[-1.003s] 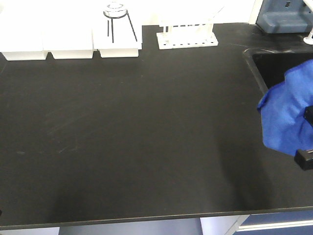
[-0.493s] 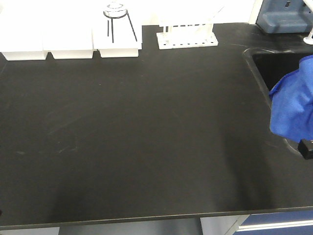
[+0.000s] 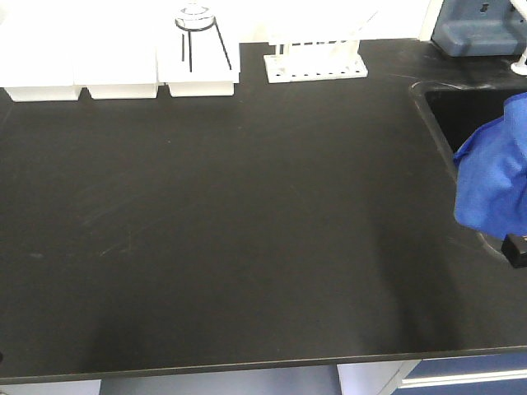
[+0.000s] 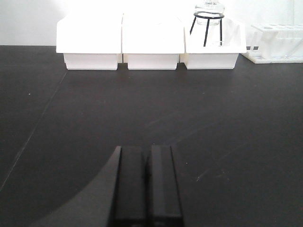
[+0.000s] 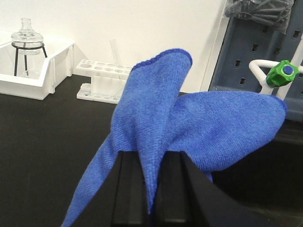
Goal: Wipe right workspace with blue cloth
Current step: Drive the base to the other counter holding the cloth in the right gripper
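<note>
Tabletop (image 3: 247,230), black and faintly scuffed, fills most of the front view. Three white bins (image 3: 82,66) line its far edge at the upper left of the frame, and a sink basin (image 3: 461,103) is cut into the upper right. Bunched blue cloth (image 3: 494,177) hangs at the right edge of the frame by the basin's near corner, a fold of it clamped in the right pincer (image 5: 150,184). A white test-tube rack (image 3: 313,64) stands at top centre. A glass flask (image 3: 195,16) sits on a black tripod in the rightmost bin. The left pincer (image 4: 147,184), over the tabletop and pointing toward the bins, is pressed together with nothing between its fingers.
</note>
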Tool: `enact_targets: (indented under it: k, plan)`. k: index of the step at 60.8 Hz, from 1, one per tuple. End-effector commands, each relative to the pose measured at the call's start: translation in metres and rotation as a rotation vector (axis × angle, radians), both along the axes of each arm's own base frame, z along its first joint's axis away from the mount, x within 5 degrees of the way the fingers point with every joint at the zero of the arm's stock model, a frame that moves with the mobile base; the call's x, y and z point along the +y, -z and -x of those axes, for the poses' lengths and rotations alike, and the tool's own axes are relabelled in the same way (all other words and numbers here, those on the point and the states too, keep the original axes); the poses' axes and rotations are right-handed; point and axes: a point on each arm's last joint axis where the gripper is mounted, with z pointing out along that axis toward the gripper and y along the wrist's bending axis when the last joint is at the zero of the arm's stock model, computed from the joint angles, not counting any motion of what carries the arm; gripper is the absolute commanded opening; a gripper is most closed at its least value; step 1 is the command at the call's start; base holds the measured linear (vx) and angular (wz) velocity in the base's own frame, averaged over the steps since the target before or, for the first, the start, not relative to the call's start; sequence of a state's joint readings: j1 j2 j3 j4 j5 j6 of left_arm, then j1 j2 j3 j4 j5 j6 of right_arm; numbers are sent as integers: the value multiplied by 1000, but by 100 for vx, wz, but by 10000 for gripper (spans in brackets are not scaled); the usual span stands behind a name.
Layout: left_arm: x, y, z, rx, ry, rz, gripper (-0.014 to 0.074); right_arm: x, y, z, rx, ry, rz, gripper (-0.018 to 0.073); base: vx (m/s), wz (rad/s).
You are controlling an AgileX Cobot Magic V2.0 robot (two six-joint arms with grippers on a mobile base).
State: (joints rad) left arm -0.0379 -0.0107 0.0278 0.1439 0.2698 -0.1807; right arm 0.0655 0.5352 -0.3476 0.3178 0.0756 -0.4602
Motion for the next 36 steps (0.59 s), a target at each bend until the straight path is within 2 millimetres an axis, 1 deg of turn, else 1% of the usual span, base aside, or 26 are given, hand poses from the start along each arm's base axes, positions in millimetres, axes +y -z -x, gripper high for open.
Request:
enact_targets:
  k: [1, 19, 36]
  plan:
    - [-1, 2, -1, -69, 15, 9, -6, -3, -16, -3, -104, 29, 1, -3, -1, 2]
    - [-1, 2, -1, -69, 15, 9, -6, -3, -16, -3, -104, 29, 1, -3, -6, 1]
    - [-1, 2, -1, -69, 15, 9, -6, -3, -16, -3, -104, 29, 1, -3, -20, 2]
